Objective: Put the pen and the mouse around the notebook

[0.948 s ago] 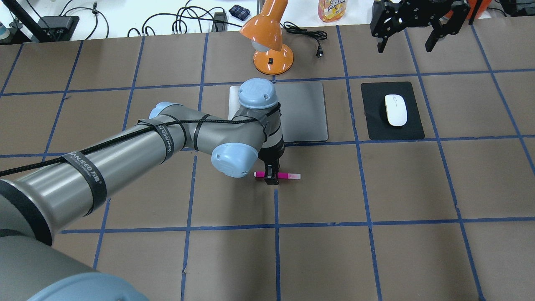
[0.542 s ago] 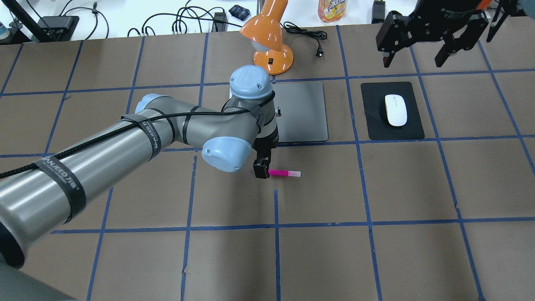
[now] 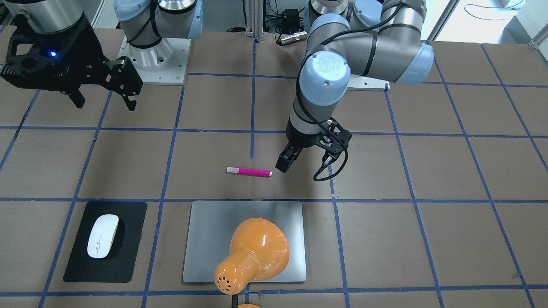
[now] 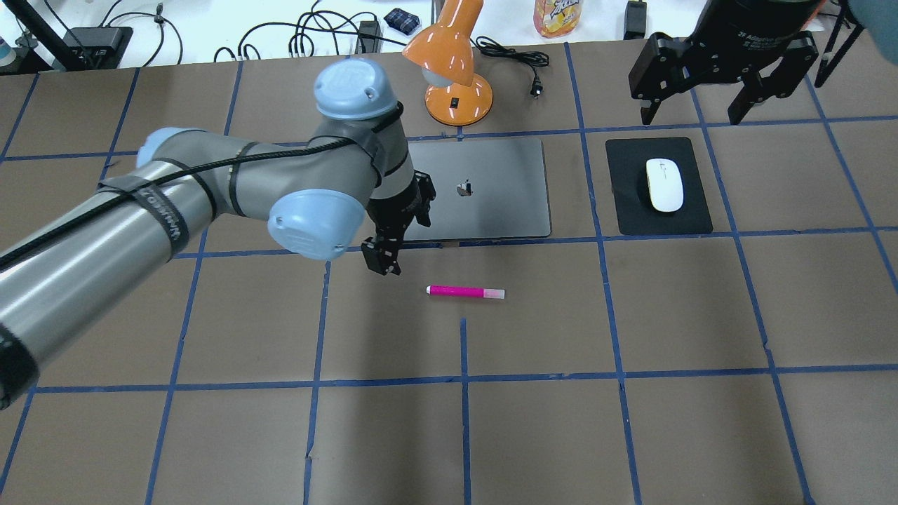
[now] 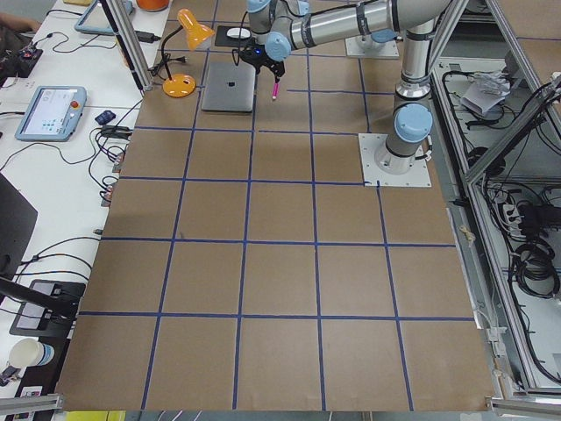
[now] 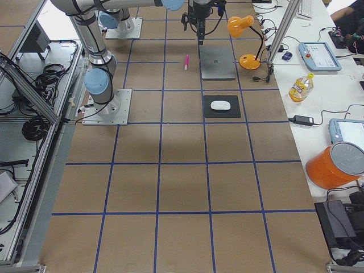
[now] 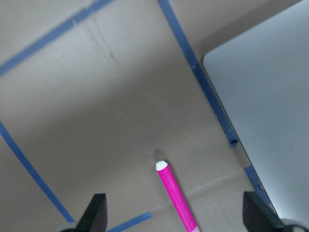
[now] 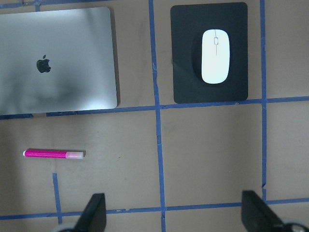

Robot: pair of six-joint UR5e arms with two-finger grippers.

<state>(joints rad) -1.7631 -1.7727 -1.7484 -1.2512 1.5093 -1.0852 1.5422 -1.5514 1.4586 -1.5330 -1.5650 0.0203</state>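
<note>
Pen (image 4: 465, 291) is short and slim, with a magenta body, a pale white cap end pointing to the robot's right and a small white tip on the other end. It lies flat on the brown paper table (image 4: 631, 435), parallel to the near edge of the notebook (image 4: 498, 189). It sits on the robot's side of that edge, near it but not touching, with a blue tape line between them.

Notebook is a flat silver-grey slab with rounded corners and a dark apple logo in the middle. It lies square to the tape grid.

Mouse (image 4: 664, 184) is a glossy white oval with a thin line down the middle. It sits on a black mat (image 4: 631, 214) to the robot's right of the notebook. Mat and notebook are apart, with a tape line running between them.

Left gripper (image 4: 382, 258) hangs just beside the pen's tip end, on the robot's left of it, near the notebook's near edge. It is not touching the pen. Jaws are apart with nothing held; the wrist view shows both fingers (image 7: 96, 215) spread, with the pen's tip end on the table between them.

Right gripper (image 4: 691, 105) is up over the table on the robot's side of the mat, well apart from the mouse. Its jaws are wide apart and empty — the wrist camera looks straight down on notebook, pen and mouse.

An orange desk lamp (image 4: 457, 95) stands just beyond the notebook's far edge. In the front view its shade overlaps the notebook.
</note>
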